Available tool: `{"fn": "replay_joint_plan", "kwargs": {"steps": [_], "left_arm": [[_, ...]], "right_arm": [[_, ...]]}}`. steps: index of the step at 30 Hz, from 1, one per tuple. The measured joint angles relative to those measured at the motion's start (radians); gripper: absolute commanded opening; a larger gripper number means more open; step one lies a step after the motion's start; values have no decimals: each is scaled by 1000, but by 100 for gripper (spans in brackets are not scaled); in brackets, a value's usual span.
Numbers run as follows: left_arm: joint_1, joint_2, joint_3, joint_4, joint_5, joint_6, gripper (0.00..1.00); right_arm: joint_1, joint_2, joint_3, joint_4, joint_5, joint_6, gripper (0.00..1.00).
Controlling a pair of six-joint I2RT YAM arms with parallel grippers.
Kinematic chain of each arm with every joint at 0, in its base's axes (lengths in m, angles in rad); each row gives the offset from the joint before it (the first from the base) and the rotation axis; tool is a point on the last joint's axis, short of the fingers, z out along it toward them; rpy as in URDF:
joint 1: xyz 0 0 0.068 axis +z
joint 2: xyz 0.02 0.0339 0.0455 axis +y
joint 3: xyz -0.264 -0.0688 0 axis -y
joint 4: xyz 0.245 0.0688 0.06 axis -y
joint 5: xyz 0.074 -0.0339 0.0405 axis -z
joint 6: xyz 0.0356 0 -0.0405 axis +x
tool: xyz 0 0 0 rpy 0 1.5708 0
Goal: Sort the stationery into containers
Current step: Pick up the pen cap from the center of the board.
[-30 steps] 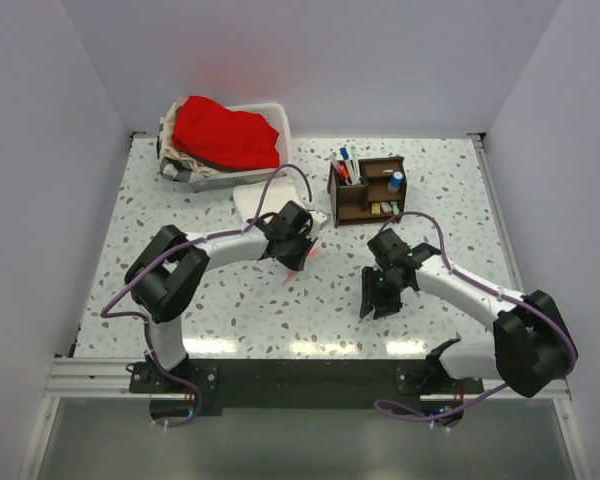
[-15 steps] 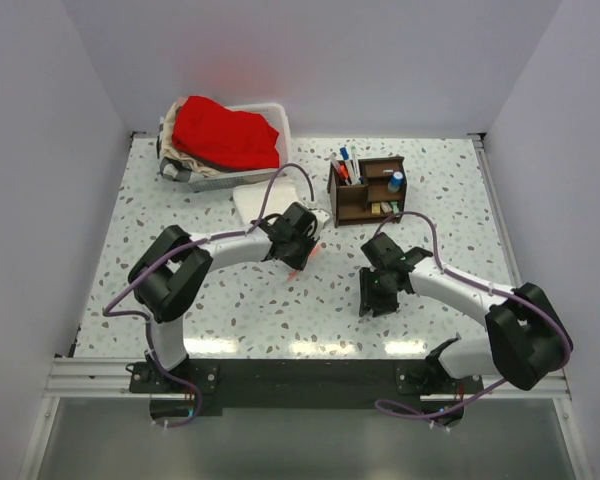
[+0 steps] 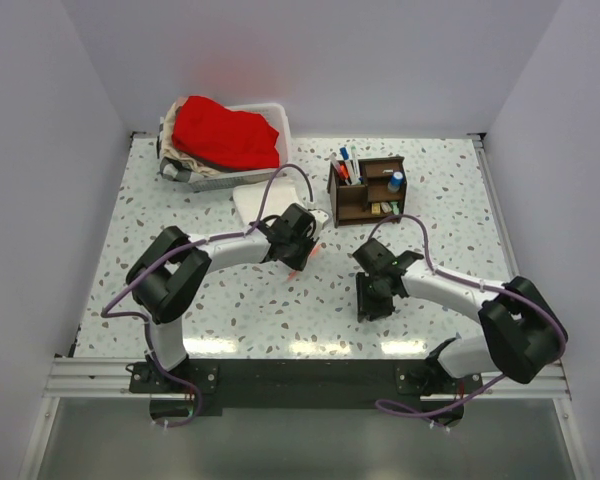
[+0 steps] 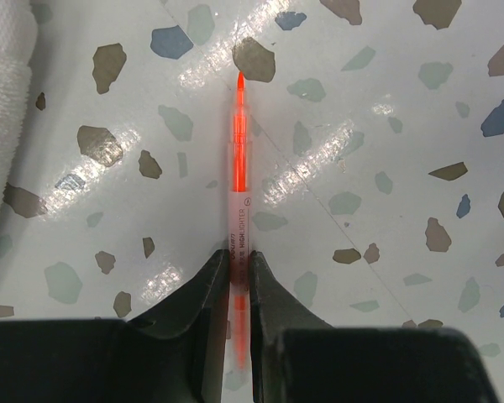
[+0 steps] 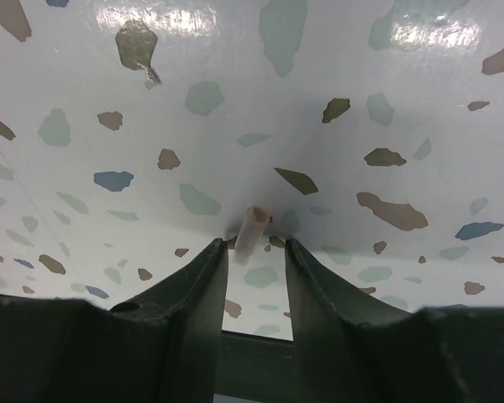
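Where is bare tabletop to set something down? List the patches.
Free: tabletop right of the organizer; left side, in front of the basket. Crowded: middle, between cloth, left gripper holding a highlighter, and organizer.

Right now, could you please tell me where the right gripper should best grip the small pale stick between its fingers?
Take the pale stick across its slim middle, coming down from above. It runs lengthwise between the open fingers of the right gripper, a gap on either side, so closing there should pinch its narrow sides.
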Motion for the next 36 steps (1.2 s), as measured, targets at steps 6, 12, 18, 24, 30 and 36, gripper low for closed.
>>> {"fn": "replay_joint_plan", "kwargs": {"steps": [6, 12, 18, 24, 30, 36], "left_arm": [[0, -2, -1, 1, 3, -7, 0], [0, -5, -6, 7, 4, -8, 0], [0, -9, -13, 14, 5, -8, 0], [2, -20, -26, 18, 16, -8, 0], [3, -26, -33, 17, 26, -8, 0], [4, -43, -45, -5, 38, 10, 0]], "right_arm": [[2, 21, 14, -11, 10, 14, 33], [10, 67, 39, -40, 35, 8, 27], [41, 129, 79, -79, 68, -20, 26], [43, 154, 96, -98, 71, -58, 10], [43, 164, 105, -103, 66, -90, 0], [56, 130, 120, -106, 57, -202, 0]]}}
